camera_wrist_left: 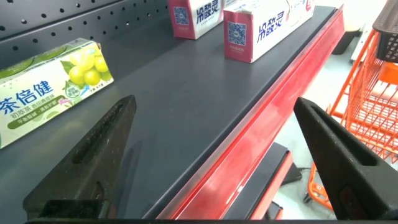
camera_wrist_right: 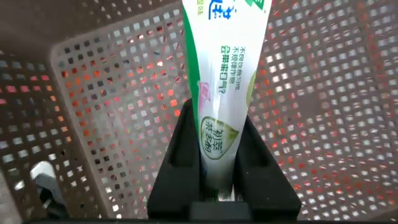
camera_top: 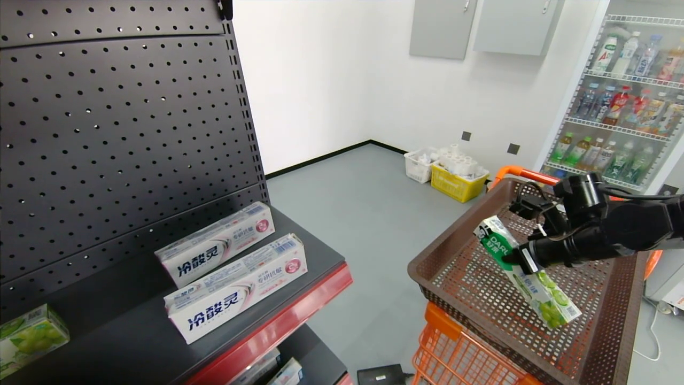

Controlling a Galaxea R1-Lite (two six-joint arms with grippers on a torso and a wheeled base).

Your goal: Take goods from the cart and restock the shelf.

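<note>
Starting at the right gripper, its black fingers are seen pressed together on the middle of a green toothpaste box. The box is long, flat-sided cardboard, and it is held tilted, with one end pointing down and away from the gripper. Below the gripper, the brown basket is found: hard plastic, rectangular, with floor and walls pierced by small square holes. Open room is left between the box and the basket walls on every side. Whether the lower end touches the mesh cannot be told. The basket is carried on top of the orange cart.

At the left gripper, the two dark wedge-shaped fingers are held wide apart, with nothing between them. Under them a bare, smooth dark shelf is seen, closed by a straight red front edge. Beside one finger a green box lies flat. Farther from the gripper, two white boxes lie side by side. Behind them, a black pegboard stands.
</note>
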